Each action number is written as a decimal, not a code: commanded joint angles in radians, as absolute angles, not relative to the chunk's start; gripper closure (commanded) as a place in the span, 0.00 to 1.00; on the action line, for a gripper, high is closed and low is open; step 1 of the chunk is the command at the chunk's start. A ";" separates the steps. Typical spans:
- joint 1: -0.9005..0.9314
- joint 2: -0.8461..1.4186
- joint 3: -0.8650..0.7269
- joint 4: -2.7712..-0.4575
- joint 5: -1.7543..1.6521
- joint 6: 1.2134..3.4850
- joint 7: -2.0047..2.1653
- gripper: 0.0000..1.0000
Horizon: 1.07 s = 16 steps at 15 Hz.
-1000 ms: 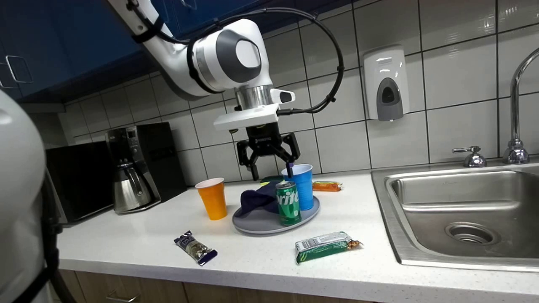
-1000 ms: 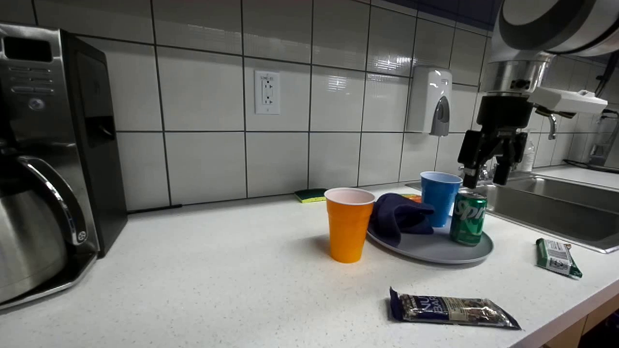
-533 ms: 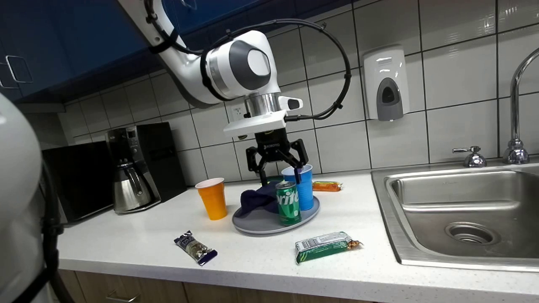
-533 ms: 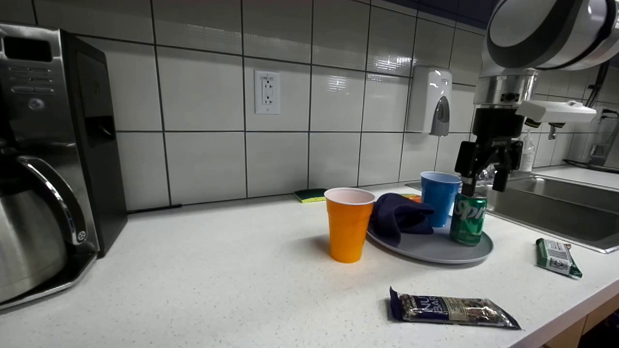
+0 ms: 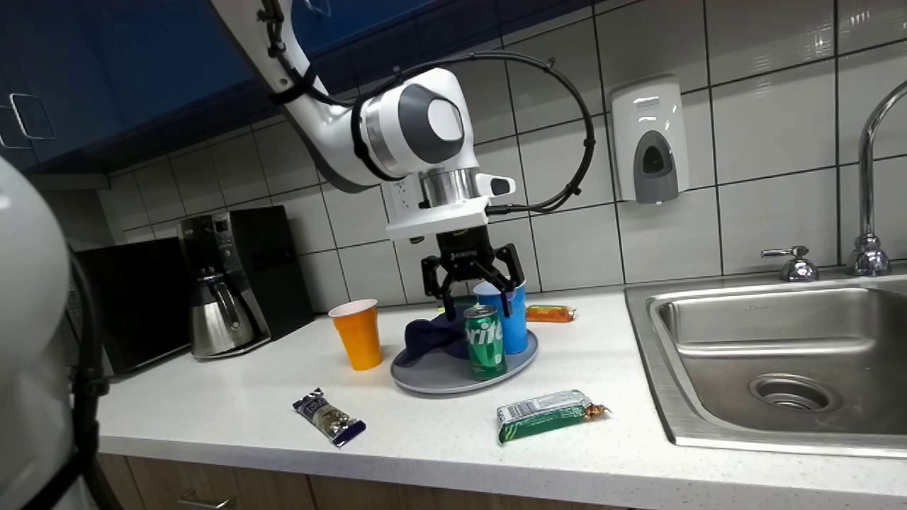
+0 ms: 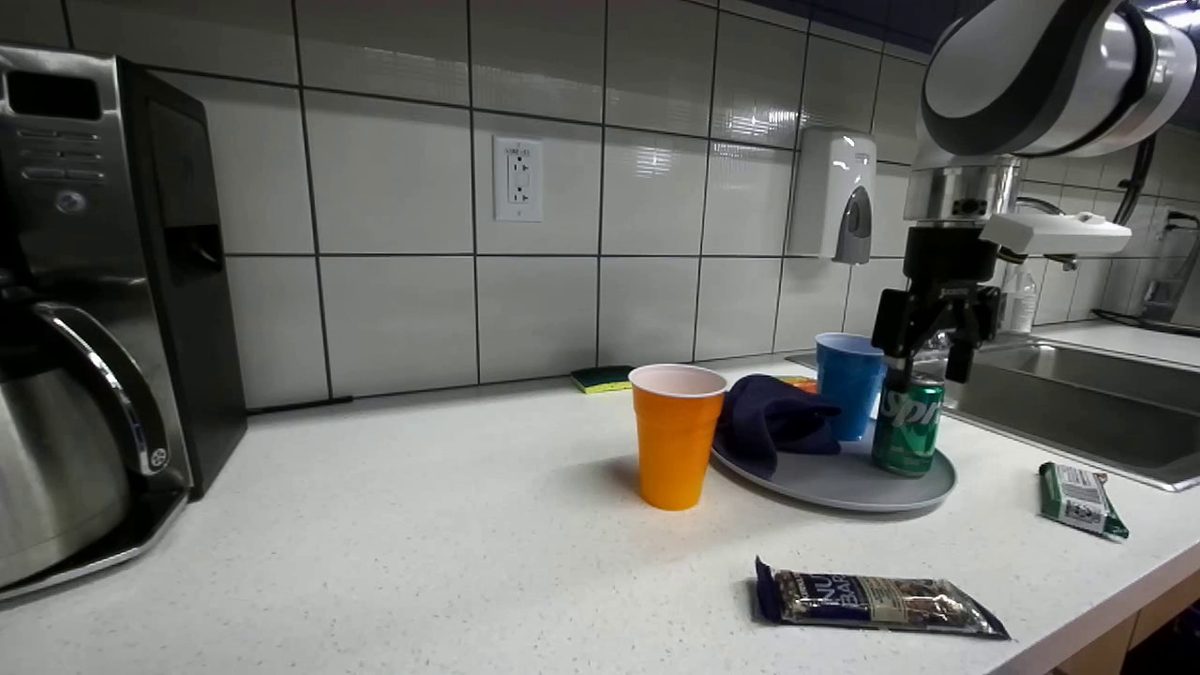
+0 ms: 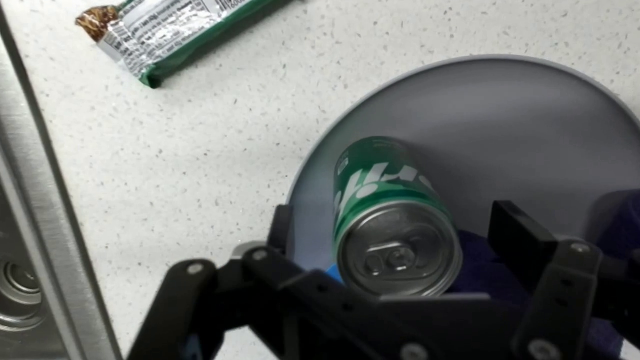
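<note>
Gripper [image 5: 478, 312], black with two jointed fingers [image 7: 525, 232], points down with its jaws spread wide. Just below it stands the nearest thing, an upright green, silver-topped aluminium Sprite can [image 7: 397, 215]; in the wrist view the can sits between the two fingers, with a gap on either side. The can rests on a round, flat grey plate [image 7: 500, 125] under the gripper. On the same plate, close to the gripper on the side of the pale tiled wall [image 6: 384, 178], a tall blue plastic cup [image 5: 516, 326] stands upright just beside the can. A crumpled navy-blue cloth [image 6: 769, 422] lies on the plate below the finger farther from the stainless-steel sink [image 5: 708, 368]. Farther from the gripper on the cloth's side, an orange plastic cup [image 6: 677, 450] stands upright on the white speckled surface [image 6: 375, 525], near the plate; well beyond it is a black-and-steel coffee maker [image 6: 141, 234]. From the gripper toward the surface's front edge lie a snack bar in a shiny dark-blue and gold wrapper [image 6: 877, 600], on the coffee maker's side, and a bar in a green and silver wrapper [image 5: 542, 416], on the sink's side. Wallward of the gripper, behind the plate, are an orange packet [image 5: 550, 314] and a green and yellow sponge [image 6: 602, 379].
</note>
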<state>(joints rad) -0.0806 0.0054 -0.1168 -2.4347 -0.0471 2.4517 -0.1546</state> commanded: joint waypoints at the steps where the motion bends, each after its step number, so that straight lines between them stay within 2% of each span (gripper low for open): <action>1: -0.088 0.031 -0.111 -2.402 -0.063 2.440 -0.129 0.00; 8: -0.088 0.047 -0.111 -2.396 -0.061 2.440 -0.130 0.00; 9: -0.088 0.046 -0.110 -2.397 -0.060 2.443 -0.131 0.25; 10: -0.088 0.047 -0.110 -2.397 -0.061 2.443 -0.132 0.26; 14: -0.087 0.047 -0.108 -2.395 -0.047 2.435 -0.146 0.58; 15: -0.087 0.048 -0.108 -2.394 -0.047 2.435 -0.145 0.62; 16: -0.087 0.049 -0.107 -2.394 -0.037 2.430 -0.156 0.62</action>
